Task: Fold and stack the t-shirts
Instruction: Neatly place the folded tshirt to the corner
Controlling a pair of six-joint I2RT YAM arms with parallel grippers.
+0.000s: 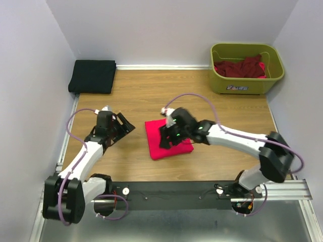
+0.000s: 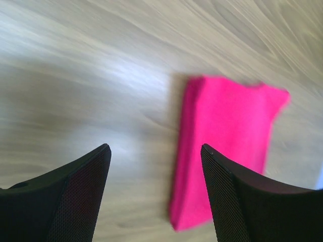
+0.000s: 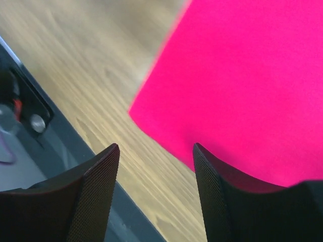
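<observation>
Soft pink-red t-shirt (image 1: 155, 137), folded flat and rectangular, lies mid-frame on grained wood table (image 1: 151, 91); left gripper (image 2: 154, 147) gapes wide, right gripper (image 3: 155, 146) is part open, both empty.

Place: robot lab booth.
Walls: plain white panels (image 1: 166, 25) boxing in three sides.
Table: wood-grain top (image 1: 141, 96).
Rig: left arm (image 1: 83, 157) and right arm (image 1: 237, 139) on a black bar (image 1: 171, 190), purple cables (image 1: 194, 95) trailing.

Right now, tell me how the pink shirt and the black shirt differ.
The pink shirt is bright; the black shirt is dark. The pink shirt lies in the middle of the table; the black shirt lies in its far left corner. The pink shirt sits askew; the black shirt sits square to the table. Both are folded flat.
</observation>
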